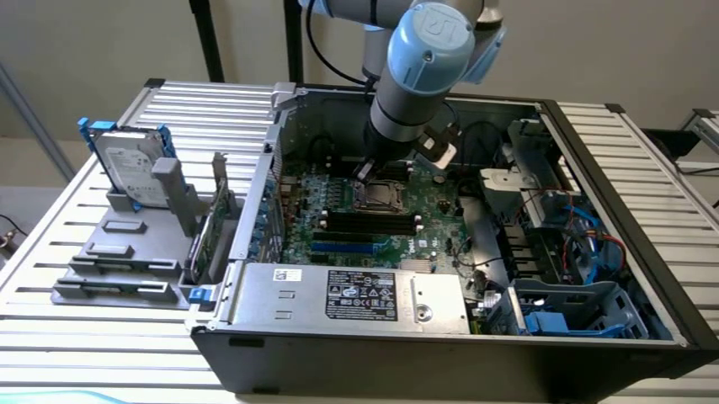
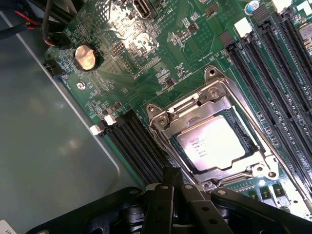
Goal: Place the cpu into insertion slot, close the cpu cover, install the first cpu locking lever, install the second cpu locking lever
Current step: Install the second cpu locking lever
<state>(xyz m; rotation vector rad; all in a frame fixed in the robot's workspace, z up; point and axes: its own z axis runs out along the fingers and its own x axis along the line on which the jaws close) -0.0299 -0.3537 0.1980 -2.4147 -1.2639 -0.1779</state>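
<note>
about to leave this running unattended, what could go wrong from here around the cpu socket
1. The cpu sits in the insertion slot with the cpu cover down around it; a crooked chip could get pinched.
2. The pincer hangs close to the socket edge and could knock the frame.
3. The memory slots flank the socket, leaving little room for sideways slips.

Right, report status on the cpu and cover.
Pincer low over the socket edge, holding nothing visible. cpu seated in the insertion slot. cpu cover down around it. Nothing in the way.

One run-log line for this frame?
cpu: seated in socket | cover: closed over it | gripper: just above socket edge, holding nothing
</note>
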